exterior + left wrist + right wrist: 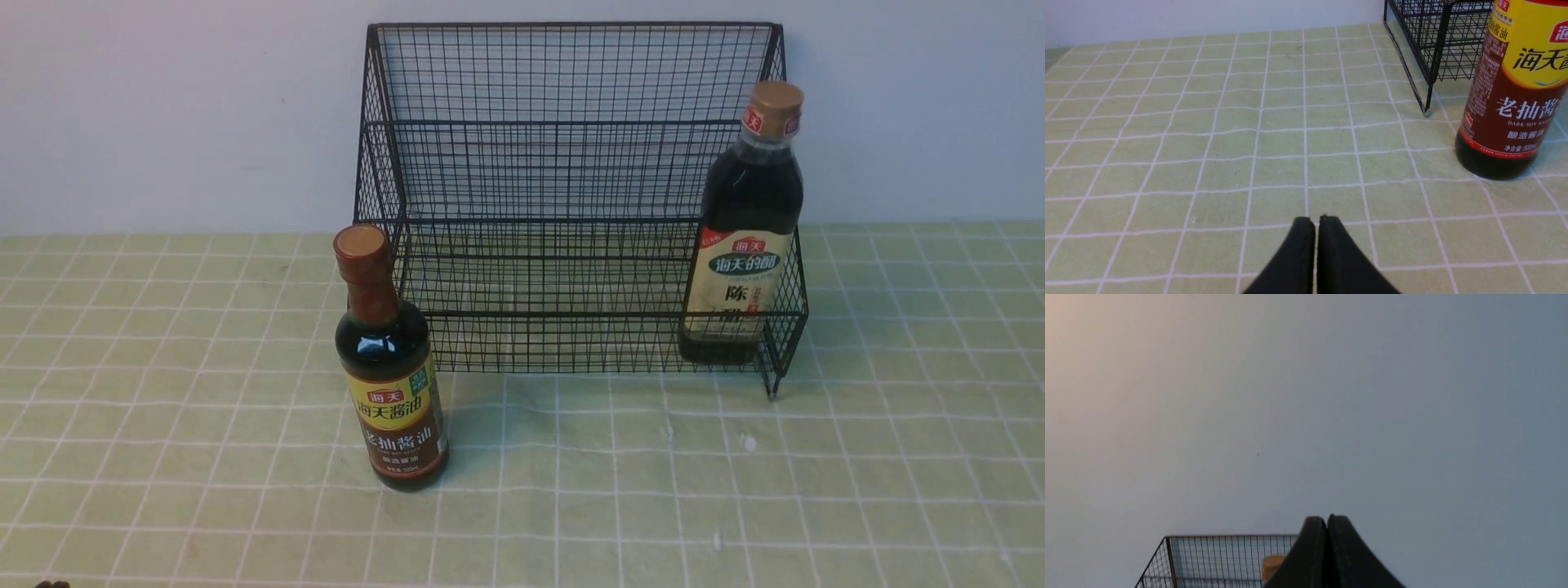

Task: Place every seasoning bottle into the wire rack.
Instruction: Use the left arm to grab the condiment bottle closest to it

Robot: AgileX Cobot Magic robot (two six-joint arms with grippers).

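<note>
Cream-label bottle (741,237): upright inside wire rack (563,122), right end.
Slim bottle (390,384): upright on desk (163,408).
Left pincer (1315,222), right pincer (1327,522): clenched, empty.

- The front view looks forward and slightly down from the robot's side, across the checked tablecloth (163,367) to the wire rack (571,122) against the wall (163,106).
- The left wrist view sits low and close over the cloth, looking past the left gripper (1316,218). The slimmer bottle (1511,102) is near and cropped.
- The right wrist view tilts up at the wall past the right gripper (1326,517). It catches the rack's top rim and the cap of the broader bottle (1271,565).
- The front view shares the slimmer bottle and a rack corner with the left wrist view, and the rack top and cap with the right.
</note>
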